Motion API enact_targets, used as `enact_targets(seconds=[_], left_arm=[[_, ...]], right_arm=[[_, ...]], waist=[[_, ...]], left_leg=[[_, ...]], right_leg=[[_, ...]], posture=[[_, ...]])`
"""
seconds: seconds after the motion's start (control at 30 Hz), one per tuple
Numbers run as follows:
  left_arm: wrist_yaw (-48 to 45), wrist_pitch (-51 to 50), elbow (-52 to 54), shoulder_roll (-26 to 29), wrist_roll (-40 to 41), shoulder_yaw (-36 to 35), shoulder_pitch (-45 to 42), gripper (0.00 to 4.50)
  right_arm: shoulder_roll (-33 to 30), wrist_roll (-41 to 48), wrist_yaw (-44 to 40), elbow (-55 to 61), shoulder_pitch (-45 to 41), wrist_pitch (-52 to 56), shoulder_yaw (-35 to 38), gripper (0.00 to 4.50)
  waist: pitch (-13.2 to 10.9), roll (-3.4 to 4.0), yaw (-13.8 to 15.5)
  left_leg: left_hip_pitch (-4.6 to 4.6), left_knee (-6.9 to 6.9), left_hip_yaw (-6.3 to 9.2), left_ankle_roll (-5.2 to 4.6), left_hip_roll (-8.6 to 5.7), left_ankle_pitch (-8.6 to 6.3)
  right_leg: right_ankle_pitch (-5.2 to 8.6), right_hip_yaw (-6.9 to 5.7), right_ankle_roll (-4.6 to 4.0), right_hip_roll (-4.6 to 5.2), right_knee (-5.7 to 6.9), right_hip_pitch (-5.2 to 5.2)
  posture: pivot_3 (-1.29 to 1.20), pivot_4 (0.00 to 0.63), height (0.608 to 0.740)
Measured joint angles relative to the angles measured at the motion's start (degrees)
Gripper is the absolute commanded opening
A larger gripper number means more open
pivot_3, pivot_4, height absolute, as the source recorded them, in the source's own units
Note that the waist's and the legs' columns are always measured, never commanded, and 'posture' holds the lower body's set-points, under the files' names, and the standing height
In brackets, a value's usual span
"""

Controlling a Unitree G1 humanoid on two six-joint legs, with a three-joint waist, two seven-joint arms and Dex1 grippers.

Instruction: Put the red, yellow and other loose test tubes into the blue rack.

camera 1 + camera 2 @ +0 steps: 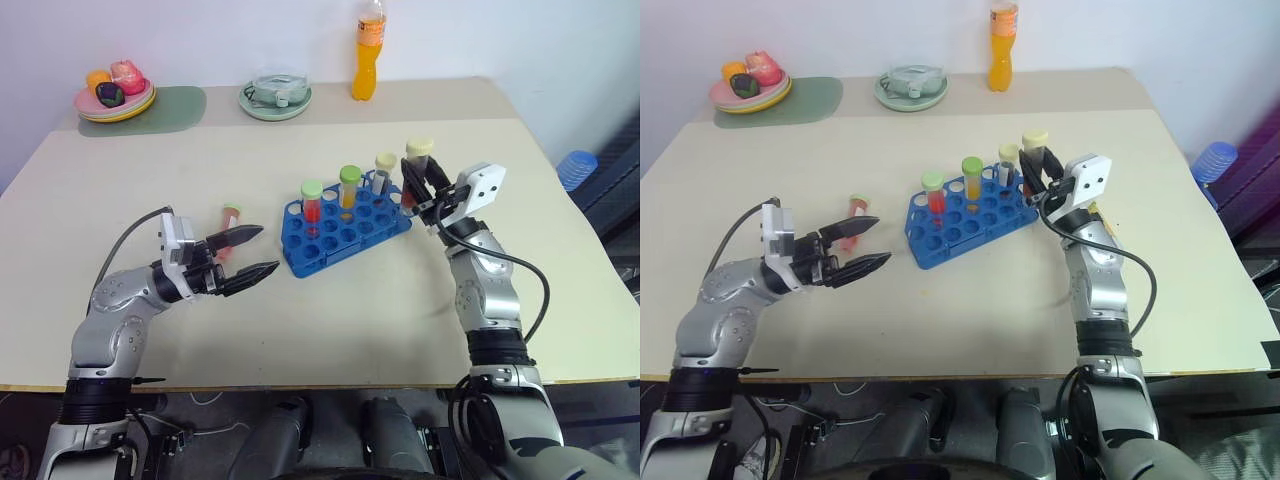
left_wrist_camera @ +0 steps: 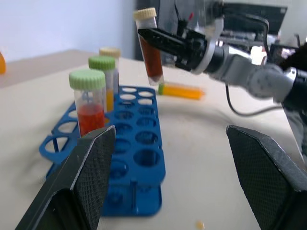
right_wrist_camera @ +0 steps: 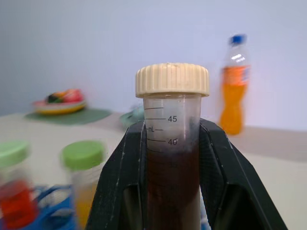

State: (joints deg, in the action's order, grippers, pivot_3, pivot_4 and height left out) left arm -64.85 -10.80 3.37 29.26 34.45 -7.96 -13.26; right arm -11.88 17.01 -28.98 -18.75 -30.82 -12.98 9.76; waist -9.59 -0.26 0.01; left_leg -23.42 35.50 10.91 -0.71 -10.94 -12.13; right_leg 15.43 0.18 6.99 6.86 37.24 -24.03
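Nearest the robot, the left hand hovers low over the desk with its two black fingers spread wide and nothing between them, pointing toward the blue rack. Just beyond those fingers a loose tube with red contents lies on its side on the desk, apart from the rack's left end.

The rack sits mid-desk, set at a slant. Three capped tubes stand upright in it: a green-capped red tube, a green-capped yellow tube and a cream-capped one farther along. The left wrist view also shows an orange tube lying flat on the desk past the rack.

At the rack's far right end the right hand pinches a cream-capped tube of dark brown liquid, cap up and close to upright, raised above the rack.

The step in hand appears to be carrying this dark tube to the rack. The next move calls for lining its base over an empty hole, lowering it straight and only then releasing.

At the back edge sit a plate of toy food, a bowl and an orange drink bottle.
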Motion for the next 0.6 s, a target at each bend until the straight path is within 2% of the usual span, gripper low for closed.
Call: enact_targets(seconds=[0.6], left_arm=[[1.75, 1.72, -1.22, -2.11, -0.35, 0.40, -1.64, 3.79]], right_arm=[[4.21, -1.42, 0.67, -12.18, -3.44, -8.80, -1.98, 0.83]], waist=[[0.01, 0.01, -0.99]], left_leg=[[0.04, -0.25, -0.08, 0.24, 0.10, 0.16]], right_leg=[[-0.05, 0.24, -0.09, -0.09, 0.12, -0.21]], posture=[[0.00, 0.150, 0.740]])
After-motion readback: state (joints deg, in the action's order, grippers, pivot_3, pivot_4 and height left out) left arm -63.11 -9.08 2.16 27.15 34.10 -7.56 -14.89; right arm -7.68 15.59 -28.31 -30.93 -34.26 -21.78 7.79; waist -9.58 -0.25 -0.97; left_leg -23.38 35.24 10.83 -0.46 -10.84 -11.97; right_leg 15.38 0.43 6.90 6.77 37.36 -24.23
